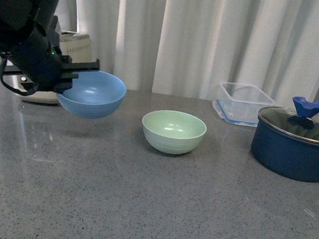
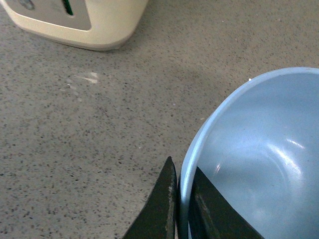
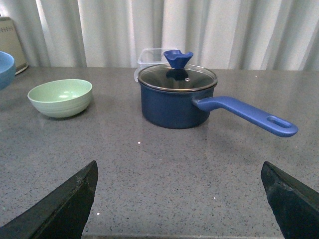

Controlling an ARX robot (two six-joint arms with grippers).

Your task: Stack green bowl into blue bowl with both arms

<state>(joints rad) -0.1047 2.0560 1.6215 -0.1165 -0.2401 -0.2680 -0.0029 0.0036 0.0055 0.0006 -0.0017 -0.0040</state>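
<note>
Two grippers | left gripper point(image 2: 182, 172) clamping rim of blue bowl point(image 1: 94, 93) (aloft, by counter's point(image 1: 139, 208) left edge) | right gripper point(image 3: 179, 167) gaping, empty | best: keeping bowl level.

Kitchen-style counter, staged for a robot.
Grey speckled countertop point(image 1: 139, 208) fills the lower frame, and white pleated curtains point(image 1: 212, 40) hang across the whole back where a wall would be. At the right sits a navy pot point(image 1: 292, 152) with a glass lid, and a clear plastic container point(image 1: 243, 102) is just behind it. A cream appliance point(image 1: 76, 44) stands at upper left. There's plain tableware too, a green bowl point(image 1: 173, 131) at centre and a blue bowl point(image 1: 92, 94) left of it. And the black left arm point(image 1: 26, 33) looms in the upper left corner!
</note>
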